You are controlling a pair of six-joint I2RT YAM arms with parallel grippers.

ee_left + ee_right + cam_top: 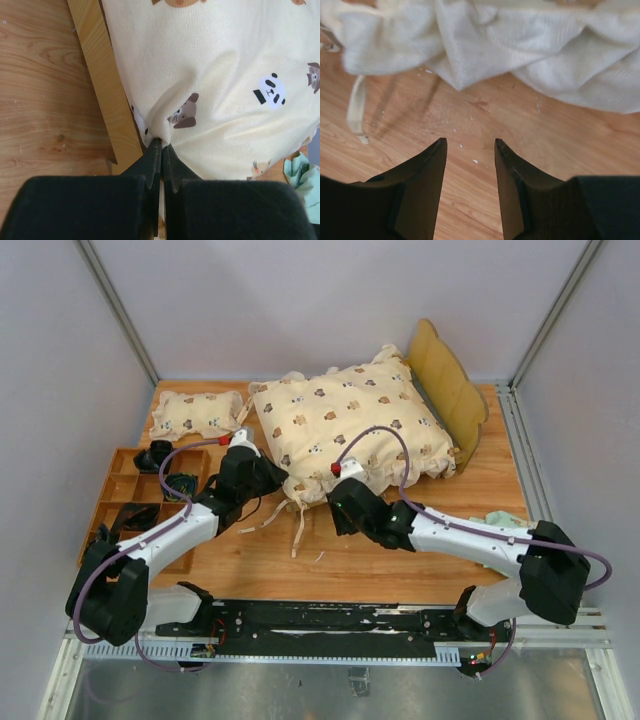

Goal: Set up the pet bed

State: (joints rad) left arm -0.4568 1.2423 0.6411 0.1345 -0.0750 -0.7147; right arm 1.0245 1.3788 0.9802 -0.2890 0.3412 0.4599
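Bedding is the step in hand, by the look of it: the cream bear-print quilt [350, 425] lies heaped over the pet bed [447, 375], which sits toward the far right of the table [400, 570], its wavy headboard standing up at the far-right end. The quilt hides most of the frame. Only the headboard and, in the left wrist view, a strip of the light-wood side rail [102, 80] show.

At the bed's left near corner, the left gripper [161, 145] is pinched tight on a fold of the quilt just inside that rail. The right gripper [470, 142] hangs just in front of the bed's near side with its fingers spread and nothing between them. Below it is bare wood, with the quilt's ruffled hem ahead and a loose tie [355, 105] off to one side.

A small matching pillow [197, 412] lies to the left of the bed, and a wooden compartment tray [100, 505] sits nearer the arms on that same side.

The quilt looks bunched and skewed, with its near hem spilling onto the table. The next move probably calls for the right gripper to reach forward and take the hem, so both arms can draw the quilt flat and square inside the rails without dragging the light frame.
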